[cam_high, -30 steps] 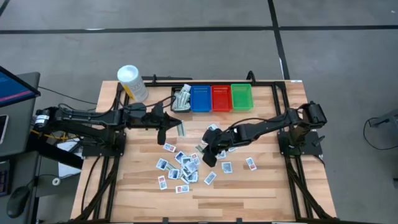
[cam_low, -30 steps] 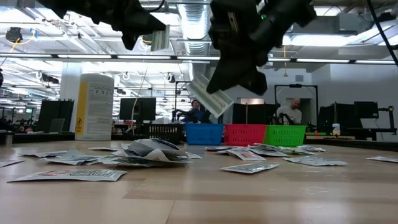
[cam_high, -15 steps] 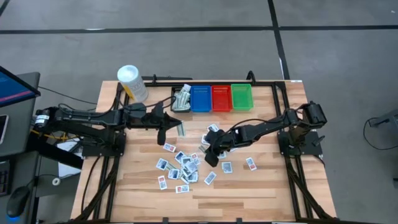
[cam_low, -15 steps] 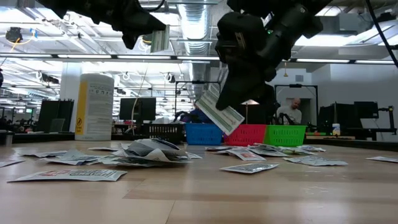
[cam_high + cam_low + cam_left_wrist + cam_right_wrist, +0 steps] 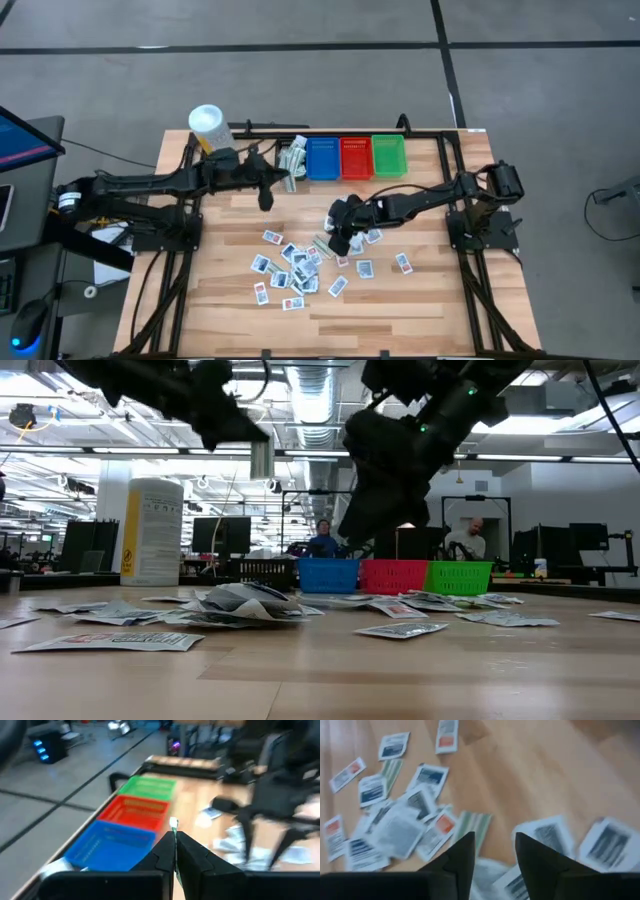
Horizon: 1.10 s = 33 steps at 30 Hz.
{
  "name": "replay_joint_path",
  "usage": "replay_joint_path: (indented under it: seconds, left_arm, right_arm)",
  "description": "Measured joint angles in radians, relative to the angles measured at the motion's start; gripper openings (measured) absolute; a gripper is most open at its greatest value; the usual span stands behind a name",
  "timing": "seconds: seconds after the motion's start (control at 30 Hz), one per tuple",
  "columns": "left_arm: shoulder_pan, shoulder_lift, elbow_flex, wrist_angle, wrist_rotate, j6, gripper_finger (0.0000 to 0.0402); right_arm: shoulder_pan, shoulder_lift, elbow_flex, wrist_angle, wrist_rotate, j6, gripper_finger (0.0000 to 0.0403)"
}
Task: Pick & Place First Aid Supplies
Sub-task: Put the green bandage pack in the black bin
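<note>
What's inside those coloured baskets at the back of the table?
The black bin holds a few packets. The blue bin, red bin and green bin show only bare floors from above. Whatever lies under the packets in the black bin is covered.

The first aid supplies [image 5: 292, 268] are small flat white packets with blue, red or dark marks, lying scattered and partly overlapping on the wood just below the right gripper's spread fingers [image 5: 461, 854]. One thin pale packet [image 5: 173, 824], blurred, seems pinched upright between the left gripper's closed fingers [image 5: 192, 855].
</note>
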Motion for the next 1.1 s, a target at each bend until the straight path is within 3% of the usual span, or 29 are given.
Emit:
replay_joint_path:
  seconds: [0.23, 0.4, 0.57, 0.87, 1.1]
  left_arm:
    - [0.184, 0.185, 0.000, 0.098, 0.161, 0.054, 0.0016]
    - [0.283, 0.315, 0.002, 0.271, 0.178, 0.069, 0.0016]
    - [0.364, 0.419, 0.046, 0.301, 0.237, 0.070, 0.0016]
    - [0.407, 0.531, 0.070, 0.296, 0.266, 0.076, 0.0018]
    - [0.409, 0.535, 0.070, 0.297, 0.258, 0.065, 0.0069]
  right_arm:
    - [-0.086, 0.000, 0.000, 0.000, 0.067, -0.105, 0.0141]
    - [-0.138, 0.000, 0.000, 0.000, 0.071, -0.176, 0.0137]
    - [-0.169, 0.000, 0.001, -0.015, 0.070, -0.237, 0.0140]
    - [-0.236, 0.000, 0.001, -0.086, 0.018, -0.304, 0.0136]
    - [-0.250, 0.000, 0.002, -0.155, 0.019, -0.284, 0.0132]
